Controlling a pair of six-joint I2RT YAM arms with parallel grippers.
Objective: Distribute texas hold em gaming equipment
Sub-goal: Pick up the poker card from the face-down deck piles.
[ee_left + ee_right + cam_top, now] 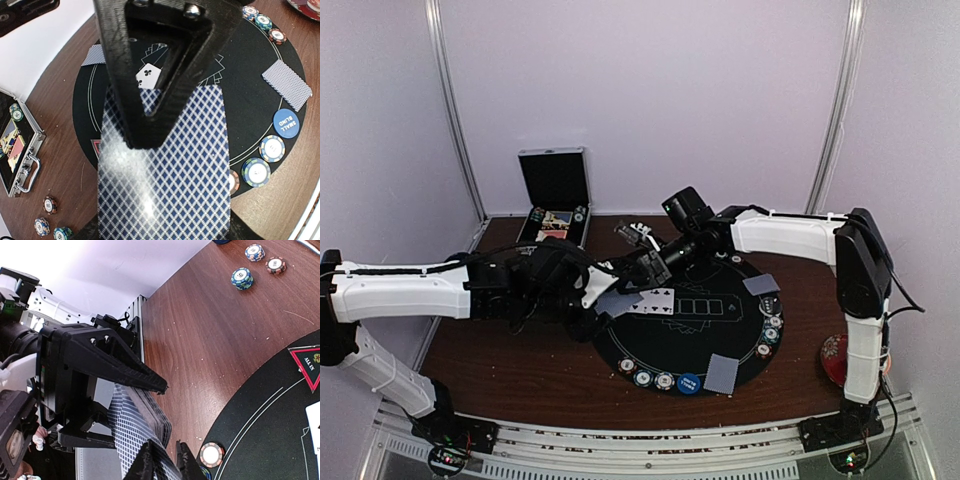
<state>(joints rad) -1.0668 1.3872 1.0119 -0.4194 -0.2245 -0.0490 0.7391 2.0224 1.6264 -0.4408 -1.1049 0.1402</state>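
My left gripper [162, 165] is shut on a deck of blue-diamond-backed playing cards [165, 180], held over the left edge of the round black mat [705, 345]. My right gripper [166, 456] has come in from the right, its fingers close together around the corner of the top card [131, 427]. In the top view the two grippers meet near the deck [617, 303]. Face-up cards [658, 297] lie on the mat. Card piles [723, 373] [760, 285], chips [653, 380] and a blue small-blind disc [689, 383] sit round its rim. A red triangle marker [307, 366] shows in the right wrist view.
An open aluminium case [555, 205] with chips stands at the back left. Loose chips [48, 205] lie on the wood beside it. A red patterned saucer [833, 360] sits by the right arm's base. More chips [772, 330] line the mat's right rim.
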